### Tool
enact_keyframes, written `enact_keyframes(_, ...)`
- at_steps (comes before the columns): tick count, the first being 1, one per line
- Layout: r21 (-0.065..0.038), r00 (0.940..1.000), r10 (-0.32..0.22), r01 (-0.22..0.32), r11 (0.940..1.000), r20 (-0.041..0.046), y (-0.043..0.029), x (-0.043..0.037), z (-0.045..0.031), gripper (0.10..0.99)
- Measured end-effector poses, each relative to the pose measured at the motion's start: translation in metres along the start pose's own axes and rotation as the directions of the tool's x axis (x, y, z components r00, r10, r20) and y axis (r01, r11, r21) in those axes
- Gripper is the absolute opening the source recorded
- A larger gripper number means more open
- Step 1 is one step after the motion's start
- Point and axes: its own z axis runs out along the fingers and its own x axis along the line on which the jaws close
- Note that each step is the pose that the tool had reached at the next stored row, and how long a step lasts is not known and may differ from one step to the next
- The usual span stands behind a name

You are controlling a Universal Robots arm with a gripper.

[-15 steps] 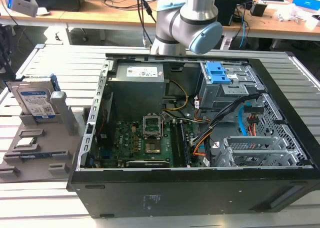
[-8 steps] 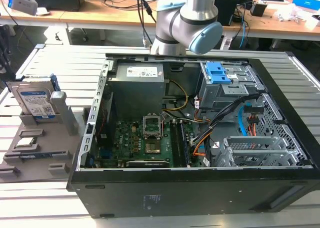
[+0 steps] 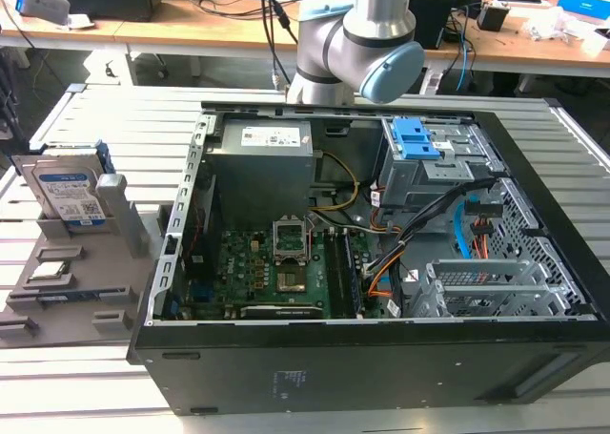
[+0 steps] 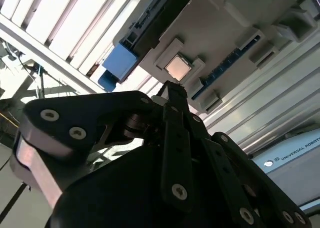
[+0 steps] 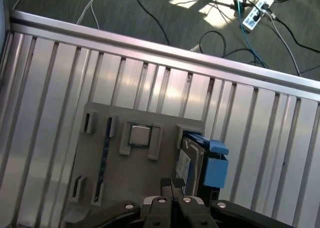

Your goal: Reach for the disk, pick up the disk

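Observation:
The disk [image 3: 65,194] stands on edge in a grey holder [image 3: 86,296] at the exterior view's left, silver with a white-and-blue label and a blue frame. In the first wrist view the disk [image 5: 192,163] is seen from above with its blue frame, and my gripper [image 5: 172,184] hovers high over the holder, just beside the disk's slot. The fingers are pressed together with nothing between them. In the second wrist view the gripper [image 4: 172,92] points toward the holder, with the disk [image 4: 160,17] edge-on beyond it.
A small square silver chip [image 5: 139,135] lies in a holder pocket near the disk. An open computer case [image 3: 381,262] takes up the middle of the slatted metal table [image 3: 124,119]. The arm's joint [image 3: 381,62] rises behind it. Cables and a power strip [image 5: 255,12] lie on the floor.

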Motion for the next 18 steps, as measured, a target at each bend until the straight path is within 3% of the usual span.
enact_keyframes(9, 0.000, 0.9941, -0.108, 0.108, 0.9941, -0.0041, 0.0000, 0.0000, 0.0000, 0.106)
enact_keyframes(15, 0.000, 0.9945, -0.105, 0.105, 0.9945, -0.0041, 0.0000, 0.0000, 0.0000, 0.106)
enact_keyframes(18, 0.000, 0.9979, -0.064, 0.064, 0.9979, -0.0025, 0.0000, -0.0001, 0.0000, 0.106)
